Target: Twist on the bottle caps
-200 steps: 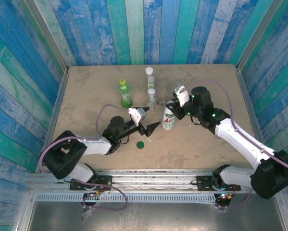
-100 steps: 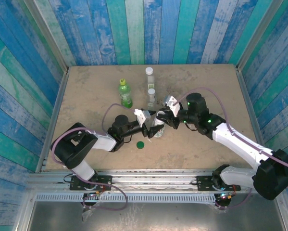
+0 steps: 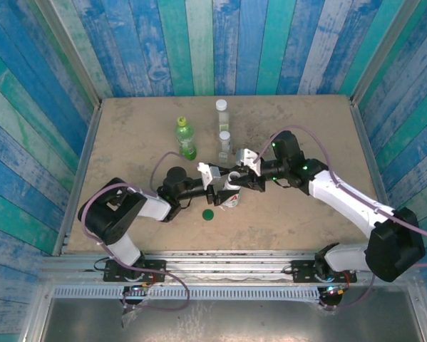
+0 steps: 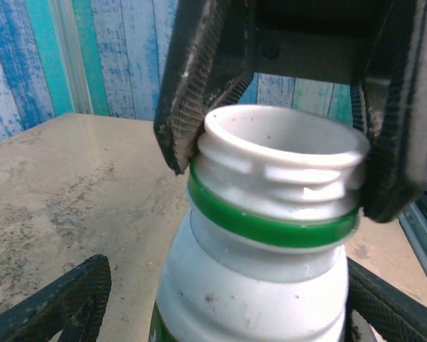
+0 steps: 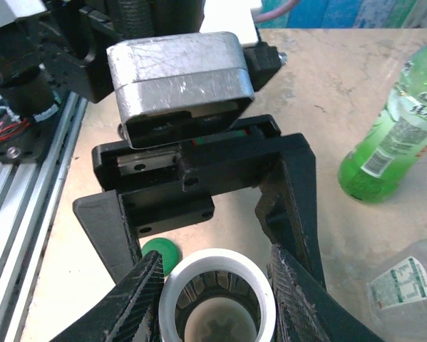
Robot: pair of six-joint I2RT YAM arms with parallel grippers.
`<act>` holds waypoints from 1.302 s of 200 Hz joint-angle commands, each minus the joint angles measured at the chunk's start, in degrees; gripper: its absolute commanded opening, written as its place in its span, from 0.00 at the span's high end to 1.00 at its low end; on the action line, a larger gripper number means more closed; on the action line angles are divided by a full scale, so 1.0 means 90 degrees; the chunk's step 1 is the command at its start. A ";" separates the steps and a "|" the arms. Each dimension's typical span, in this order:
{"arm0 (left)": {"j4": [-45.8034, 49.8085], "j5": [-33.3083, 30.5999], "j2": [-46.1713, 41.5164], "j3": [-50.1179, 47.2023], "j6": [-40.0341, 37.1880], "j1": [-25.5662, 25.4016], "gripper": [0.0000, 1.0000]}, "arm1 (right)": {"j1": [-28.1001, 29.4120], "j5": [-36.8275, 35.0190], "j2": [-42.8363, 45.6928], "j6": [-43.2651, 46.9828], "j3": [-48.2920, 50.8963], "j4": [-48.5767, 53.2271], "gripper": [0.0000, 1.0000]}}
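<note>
From above, my right pincer [image 3: 240, 182] and left pincer [image 3: 224, 191] meet at the white bottle [image 3: 232, 199]. The dark green cap [image 3: 208, 214] lies on the bench [image 3: 135, 142] just beside the left pincer.

Left wrist: the right pincer's fingers [image 4: 199, 92] pinch the threaded neck, and the left pincer is spread around the body below.

Right wrist: the open mouth sits between its fingers.

I judge the bottle light, slick and squashable, so it is best held at the stiff neck.

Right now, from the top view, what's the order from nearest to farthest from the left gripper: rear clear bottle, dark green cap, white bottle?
1. white bottle, between the fingers of the left gripper.
2. dark green cap, lying just below-left in the picture.
3. rear clear bottle, farthest back.
</note>
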State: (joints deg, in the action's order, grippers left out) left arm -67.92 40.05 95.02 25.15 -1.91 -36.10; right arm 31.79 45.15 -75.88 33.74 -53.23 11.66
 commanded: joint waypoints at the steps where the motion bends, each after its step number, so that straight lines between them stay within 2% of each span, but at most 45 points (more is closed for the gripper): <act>1: 0.0065 0.0338 0.0323 0.0165 -0.0304 0.0026 0.20 | -0.0008 0.0432 -0.0155 0.0291 -0.0268 0.0384 0.69; 38: -0.0048 0.0444 0.0503 0.0289 -0.0288 0.0026 0.28 | -0.0007 0.0431 -0.0347 0.0324 -0.0403 0.0501 0.69; 64: -0.0183 0.0356 0.0540 0.0234 -0.0283 0.0026 0.40 | -0.0017 0.0338 -0.0306 0.0258 -0.0423 0.0494 0.69; 84: -0.0402 0.0315 0.0558 0.0155 -0.0188 0.0034 0.45 | -0.0022 0.0211 -0.0227 0.0163 -0.0359 0.0392 0.68; 91: -0.0368 0.0323 0.0542 0.0171 -0.0197 0.0036 0.48 | -0.0018 0.0181 -0.0205 0.0113 -0.0339 0.0348 0.64; 107: -0.0326 0.0303 0.0508 0.0165 -0.0198 0.0036 0.51 | -0.0017 0.0077 -0.0095 -0.0096 -0.0256 0.0145 0.49; 138: -0.0394 0.0095 0.0366 0.0041 -0.0083 0.0082 0.52 | -0.0010 -0.0213 0.0469 -0.0871 0.0136 -0.0587 0.34; 160: -0.0345 -0.0211 0.0158 -0.0049 0.0024 0.0184 0.53 | 0.0092 -0.0994 0.1069 -0.1559 0.0581 -0.1014 0.27; 172: -0.0118 -0.0447 0.0027 -0.0048 0.0094 0.0257 0.53 | 0.0235 -0.1587 0.1372 -0.1783 0.0874 -0.1102 0.26; 190: -0.0243 -0.0748 -0.0091 -0.0182 0.0207 0.0389 0.52 | 0.0844 -0.2372 0.1733 -0.1989 0.1317 -0.1110 0.26; 218: -0.0679 -0.0984 -0.0143 -0.0390 0.0436 0.0548 0.53 | 0.1659 -0.2951 0.2021 -0.2157 0.1978 -0.1122 0.25; 238: -0.0522 -0.1214 -0.0237 -0.0434 0.0476 0.0634 0.53 | 0.2157 -0.3333 0.1861 -0.2308 0.2403 -0.1464 0.25; 260: -0.0293 -0.1336 -0.0393 -0.0466 0.0501 0.0748 0.53 | 0.2559 -0.3599 0.1241 -0.2467 0.2671 -0.2113 0.25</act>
State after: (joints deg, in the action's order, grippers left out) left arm -71.88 31.31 95.50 21.93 1.78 -30.44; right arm 51.66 18.90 -60.05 14.66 -31.44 -0.32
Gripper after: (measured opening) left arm 0.543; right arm 0.751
